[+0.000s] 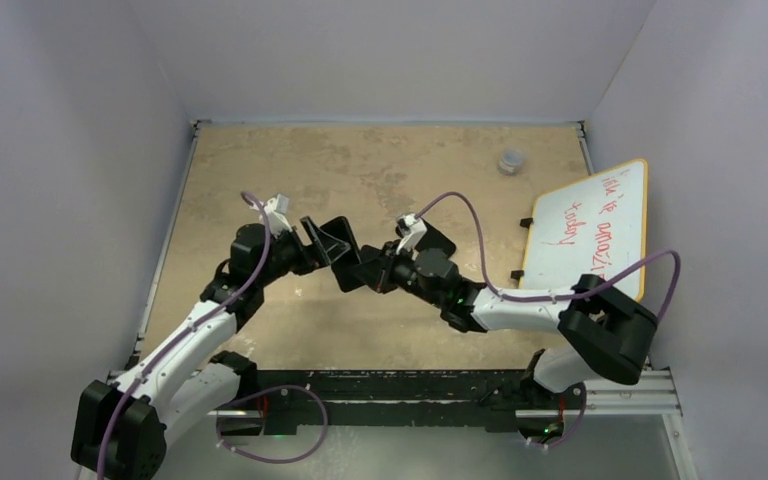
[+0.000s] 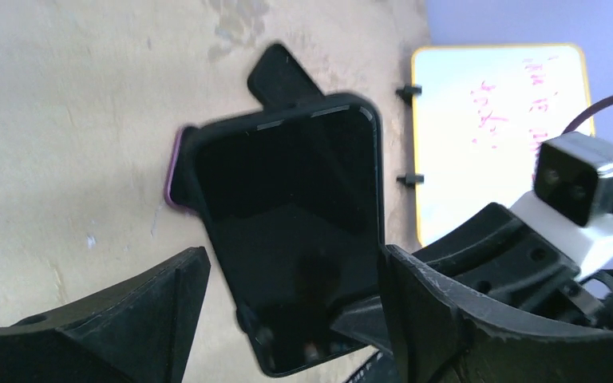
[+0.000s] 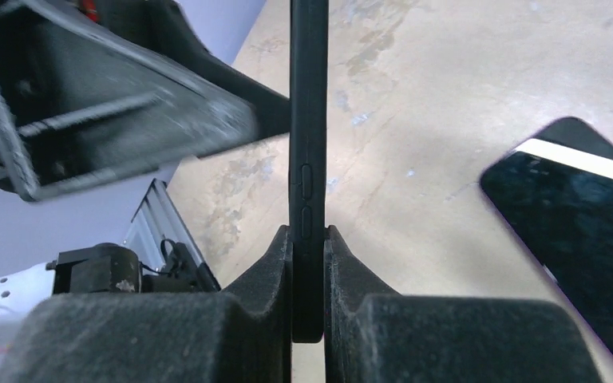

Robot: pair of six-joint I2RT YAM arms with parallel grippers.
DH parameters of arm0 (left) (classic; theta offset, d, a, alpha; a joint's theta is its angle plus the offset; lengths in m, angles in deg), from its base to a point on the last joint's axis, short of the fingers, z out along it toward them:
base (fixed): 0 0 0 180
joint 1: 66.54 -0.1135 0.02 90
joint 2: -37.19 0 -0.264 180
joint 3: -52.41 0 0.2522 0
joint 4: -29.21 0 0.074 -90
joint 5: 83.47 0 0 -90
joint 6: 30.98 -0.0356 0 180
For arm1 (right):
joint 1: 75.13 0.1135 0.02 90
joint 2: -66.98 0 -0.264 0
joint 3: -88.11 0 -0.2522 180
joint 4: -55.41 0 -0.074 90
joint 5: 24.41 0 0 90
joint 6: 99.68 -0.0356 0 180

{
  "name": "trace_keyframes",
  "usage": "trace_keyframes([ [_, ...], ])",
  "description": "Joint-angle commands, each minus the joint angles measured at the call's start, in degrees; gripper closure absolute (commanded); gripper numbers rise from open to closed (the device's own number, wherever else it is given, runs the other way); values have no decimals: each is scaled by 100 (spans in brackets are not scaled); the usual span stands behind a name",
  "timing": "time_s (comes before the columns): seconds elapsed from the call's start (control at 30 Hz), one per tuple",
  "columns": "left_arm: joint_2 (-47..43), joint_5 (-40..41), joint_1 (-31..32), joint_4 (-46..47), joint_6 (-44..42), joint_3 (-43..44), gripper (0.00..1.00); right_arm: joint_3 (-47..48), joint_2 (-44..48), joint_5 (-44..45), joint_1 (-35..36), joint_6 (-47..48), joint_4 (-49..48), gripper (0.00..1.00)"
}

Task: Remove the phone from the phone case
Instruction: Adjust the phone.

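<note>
Top external view: the left gripper (image 1: 322, 240) and right gripper (image 1: 356, 272) are seen close together at mid-table, with a whiteboard (image 1: 590, 230) at 3 o'clock. Left wrist view: the black phone case (image 2: 287, 231) is shown face-on, flanked by the left gripper's widely spread fingers (image 2: 168, 295); whether anything still fills it cannot be told. Right wrist view: the case is clamped edge-on at 6 o'clock by the right gripper's closed jaws, and a dark-screened phone (image 3: 575, 223) lies flat on the table (image 3: 415, 80) at 3 o'clock. The case is judged light, with a bendy rim best peeled at a corner; the glass is judged slick and fragile.
</note>
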Motion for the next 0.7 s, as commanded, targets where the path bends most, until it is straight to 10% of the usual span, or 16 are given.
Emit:
trace_keyframes([
  [0.0,-283,-148,-245,767,-440,-14,21,-395,448,-566,-484,-376,-530,100],
  [0.67,-386,-1697,-590,2391,85,-539,22,-840,1057,-3269,-1672,-1590,-2162,100],
])
